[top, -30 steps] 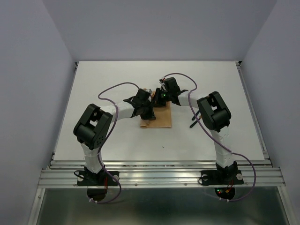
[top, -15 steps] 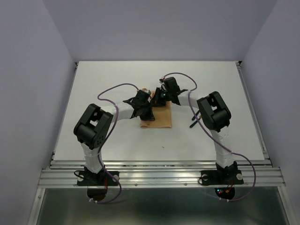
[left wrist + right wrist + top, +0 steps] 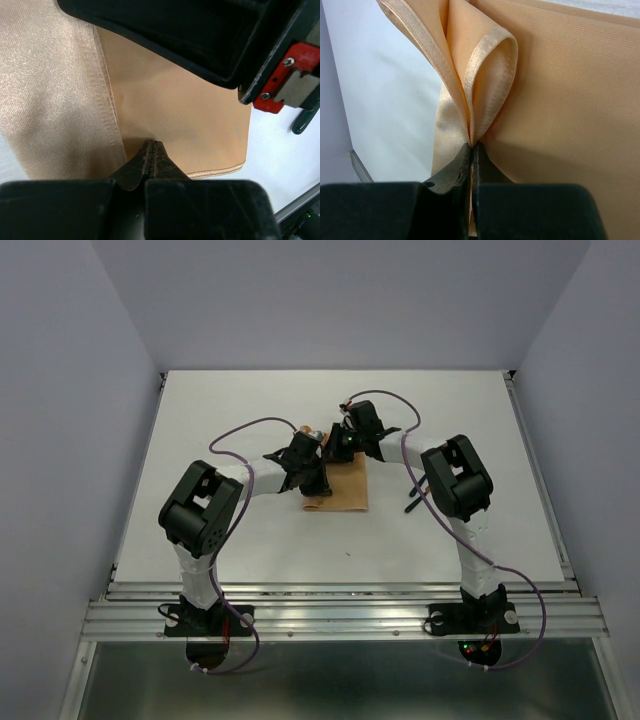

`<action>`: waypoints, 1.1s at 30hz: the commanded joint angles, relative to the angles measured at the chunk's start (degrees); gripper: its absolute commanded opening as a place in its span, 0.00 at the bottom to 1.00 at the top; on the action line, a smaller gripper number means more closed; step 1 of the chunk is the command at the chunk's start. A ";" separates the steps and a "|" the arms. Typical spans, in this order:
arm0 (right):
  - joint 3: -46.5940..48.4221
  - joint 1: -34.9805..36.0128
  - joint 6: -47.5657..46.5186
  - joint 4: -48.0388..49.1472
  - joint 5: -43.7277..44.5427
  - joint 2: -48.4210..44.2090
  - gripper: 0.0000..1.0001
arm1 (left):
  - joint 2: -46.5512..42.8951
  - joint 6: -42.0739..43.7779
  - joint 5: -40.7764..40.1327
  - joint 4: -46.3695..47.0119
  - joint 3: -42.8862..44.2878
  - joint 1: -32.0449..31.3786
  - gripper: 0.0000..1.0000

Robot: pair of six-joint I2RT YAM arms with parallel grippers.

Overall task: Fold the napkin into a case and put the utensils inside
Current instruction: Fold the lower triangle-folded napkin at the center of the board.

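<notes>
no legible text, labels, brands, numbers or signs in any view

Napkin [image 3: 347,492] on table [image 3: 200,440] centre; likely utensil [image 3: 411,505] to right.

Left hand [image 3: 151,148], right hand [image 3: 471,149] clamped.

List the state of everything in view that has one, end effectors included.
napkin, partly folded, mostly lying on the table.
left end effector, shut on the napkin.
right end effector, shut on the napkin's bunched hem.
utensil, lying on the table right of the napkin, outside it.
</notes>
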 commanded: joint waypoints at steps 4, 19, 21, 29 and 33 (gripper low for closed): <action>3.62 -0.39 -1.30 0.80 1.25 -2.87 0.01 | 1.63 0.68 -0.43 -1.66 0.14 -0.24 0.00; 2.05 -0.39 -2.44 -2.37 2.66 -3.31 0.01 | 2.33 0.86 -0.08 -1.39 0.13 -0.24 0.00; 0.90 -0.39 -2.53 -2.28 2.66 -3.92 0.00 | 2.42 0.77 -0.08 -1.39 0.14 -0.24 0.00; -1.04 -0.39 -2.97 -1.93 3.97 -5.15 0.01 | 2.68 0.42 0.10 -1.30 -0.04 -0.24 0.00; -0.34 -0.39 -3.41 -2.10 4.33 -4.45 0.01 | 2.59 0.51 0.19 -1.30 -0.30 -0.24 0.00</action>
